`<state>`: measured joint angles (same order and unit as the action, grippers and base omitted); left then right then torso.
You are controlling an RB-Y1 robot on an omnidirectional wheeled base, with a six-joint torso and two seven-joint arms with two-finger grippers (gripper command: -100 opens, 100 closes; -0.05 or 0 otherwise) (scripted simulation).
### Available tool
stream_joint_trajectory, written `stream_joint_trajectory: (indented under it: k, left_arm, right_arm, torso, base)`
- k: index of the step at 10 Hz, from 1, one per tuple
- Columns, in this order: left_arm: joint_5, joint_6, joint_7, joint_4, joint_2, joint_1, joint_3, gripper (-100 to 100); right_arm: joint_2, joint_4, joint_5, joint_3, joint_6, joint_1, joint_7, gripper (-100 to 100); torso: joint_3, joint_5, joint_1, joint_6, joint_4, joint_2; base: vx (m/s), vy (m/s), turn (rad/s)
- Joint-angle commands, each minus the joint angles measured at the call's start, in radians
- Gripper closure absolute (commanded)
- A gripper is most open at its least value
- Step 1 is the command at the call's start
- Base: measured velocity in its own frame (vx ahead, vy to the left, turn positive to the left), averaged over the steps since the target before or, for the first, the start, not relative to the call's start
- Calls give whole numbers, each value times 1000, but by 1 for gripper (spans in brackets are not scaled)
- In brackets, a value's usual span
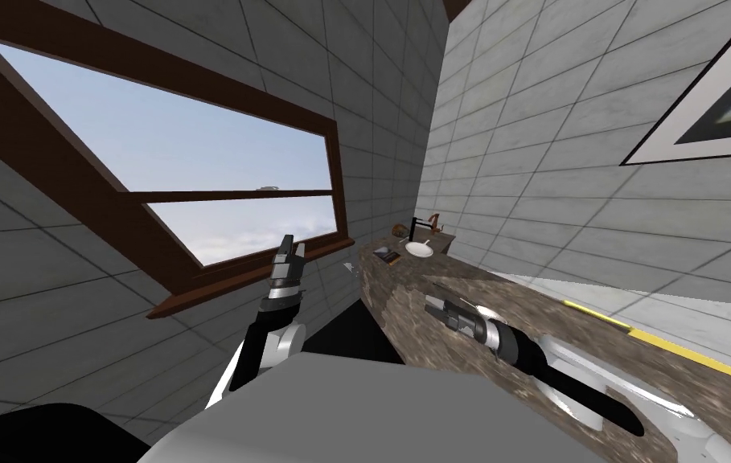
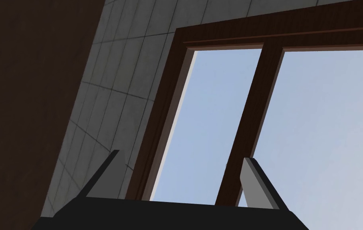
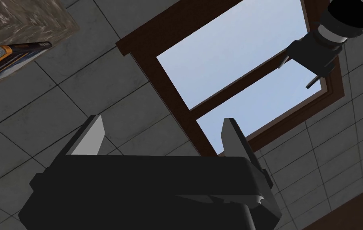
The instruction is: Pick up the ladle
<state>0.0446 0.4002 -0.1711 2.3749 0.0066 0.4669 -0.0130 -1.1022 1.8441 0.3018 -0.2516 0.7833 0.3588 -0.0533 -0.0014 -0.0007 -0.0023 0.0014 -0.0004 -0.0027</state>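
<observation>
Head view: right pincer (image 1: 433,303) hangs over brown countertop (image 1: 400,299) by tiled wall (image 1: 532,201).

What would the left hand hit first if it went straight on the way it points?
Likely the window: its pane shows between the left hand's open fingers. Depth is unclear.

you've got a brown-framed window (image 1: 195,177) across the upper left, a speckled brown counter (image 1: 404,297) running from centre to lower right, a black faucet (image 1: 414,227) at its far end, and a framed picture (image 1: 717,96) upper right.
</observation>
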Motion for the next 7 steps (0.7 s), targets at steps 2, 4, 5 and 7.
stream_joint_trajectory:
  k: [2,4,5,7]
  left_arm:
    - [0,0,0,0,0,0,0,0]
    - [0,0,0,0,0,0,0,0]
    - [0,0,0,0,0,0,0,0]
    - [0,0,0,0,0,0,0,0]
  right_arm:
    - [-77,-44,28,-21,12,-8,1,-100]
    - [-134,-86,54,-42,18,-22,-1,-100]
    - [-168,-127,79,-63,24,-37,-3,-100]
    - [-228,-166,103,-85,29,-52,-5,-100]
  torso:
    - [0,0,0,-1,0,0]
    - [0,0,0,-1,0,-1]
    - [0,0,0,0,0,-1]
    - [-1,0,0,0,0,-1]
  base:
    - [10,-8,131]
    - [14,-8,119]
    - [19,-6,164]
    - [25,-11,106]
